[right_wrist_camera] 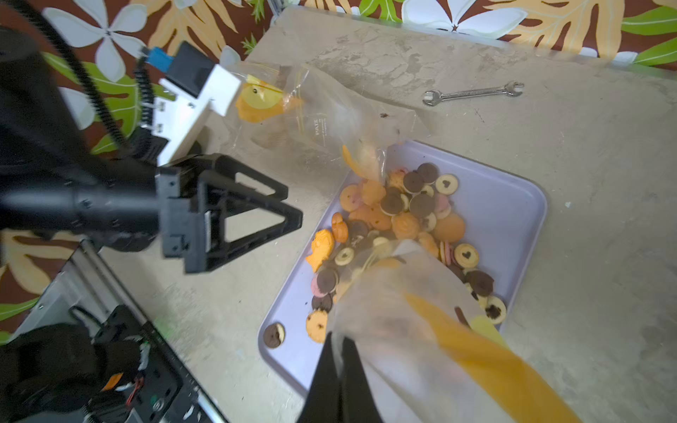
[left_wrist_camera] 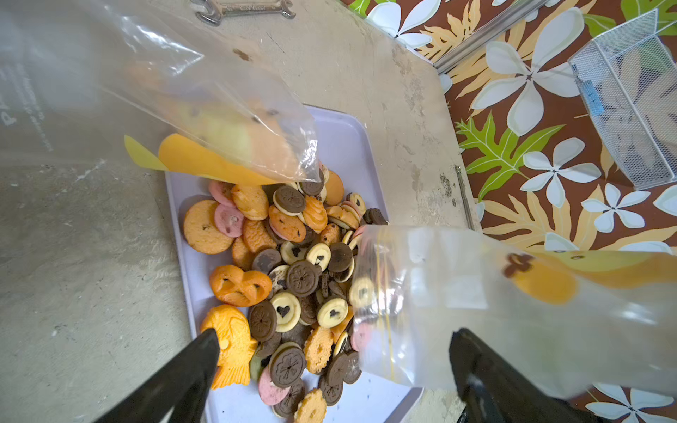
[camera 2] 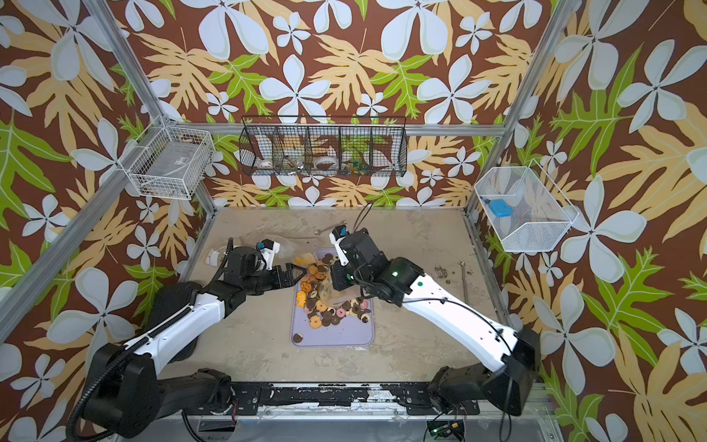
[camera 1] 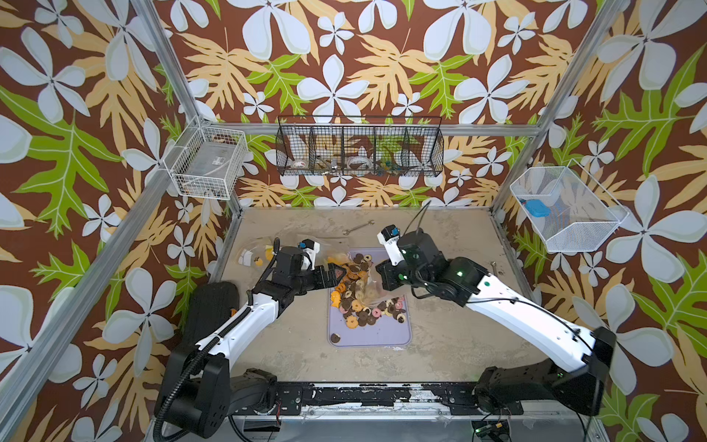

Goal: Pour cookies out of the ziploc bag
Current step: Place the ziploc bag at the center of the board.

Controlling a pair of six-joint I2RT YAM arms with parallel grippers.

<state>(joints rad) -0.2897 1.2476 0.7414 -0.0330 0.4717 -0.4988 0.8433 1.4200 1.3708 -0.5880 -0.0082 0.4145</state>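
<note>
Over the stained beige tabletop (right_wrist_camera: 586,183), the right gripper (right_wrist_camera: 339,344) pinches a blurred clear ziploc bag (right_wrist_camera: 403,318) hiding some multicoloured round cookies (right_wrist_camera: 406,216); the left gripper (left_wrist_camera: 335,333) gapes empty.

- The table (camera 1: 440,344) in front of me is a stained, mottled beige slab.
- A lilac tray (camera 1: 382,336) lies at its middle, its long side running away from me.
- A wrench (camera 1: 357,227) lies flat near the far edge, apart from the tray.
- A thin metal rod (camera 2: 464,275) lies toward my right edge, with dark crumbs (camera 2: 442,271) near it.
- A black wire basket (camera 1: 359,149) with compartments hangs on the back wall; I cannot make out its small contents.
- A white wire basket (camera 1: 208,162) hangs on my left.
- A white mesh basket (camera 1: 566,208) on my right holds something blue (camera 1: 536,208).
</note>
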